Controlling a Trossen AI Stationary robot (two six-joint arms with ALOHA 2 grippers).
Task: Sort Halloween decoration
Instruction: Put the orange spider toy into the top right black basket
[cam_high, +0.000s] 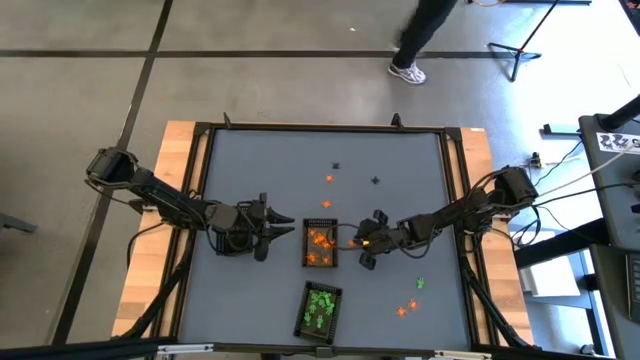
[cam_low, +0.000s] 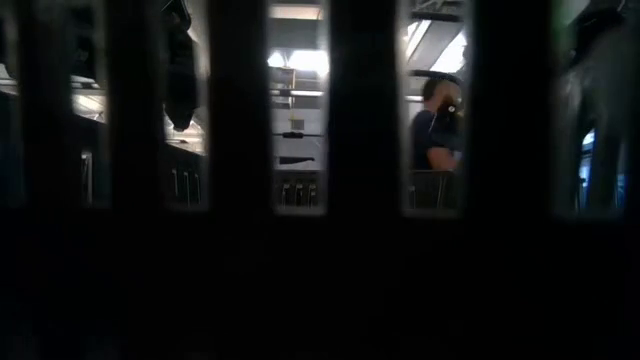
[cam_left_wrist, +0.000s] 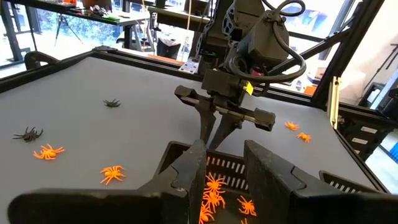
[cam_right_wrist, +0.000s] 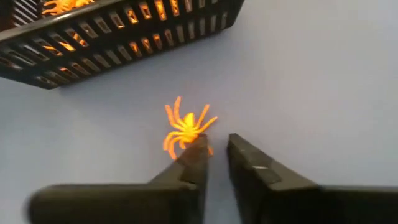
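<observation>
Your right gripper (cam_right_wrist: 214, 152) sits low on the grey table (cam_high: 260, 160), just beside the tray (cam_high: 320, 246) of orange spiders. Its fingers stand a narrow gap apart with nothing between them; an orange spider (cam_right_wrist: 185, 129) lies on the table touching one fingertip (outside the gap, not pinched). Your left gripper (cam_left_wrist: 222, 163) waits at the tray's other side, its fingers parted and empty over the tray's edge. Farther along the near edge, a second tray (cam_high: 321, 309) holds green pieces. Loose orange spiders (cam_high: 408, 306) and a green one (cam_high: 420, 284) lie near your right arm. Beyond the trays, more orange (cam_high: 328, 179) and black spiders (cam_high: 375, 181) are scattered mid-table. A person (cam_high: 420, 40) walks past the far side.
</observation>
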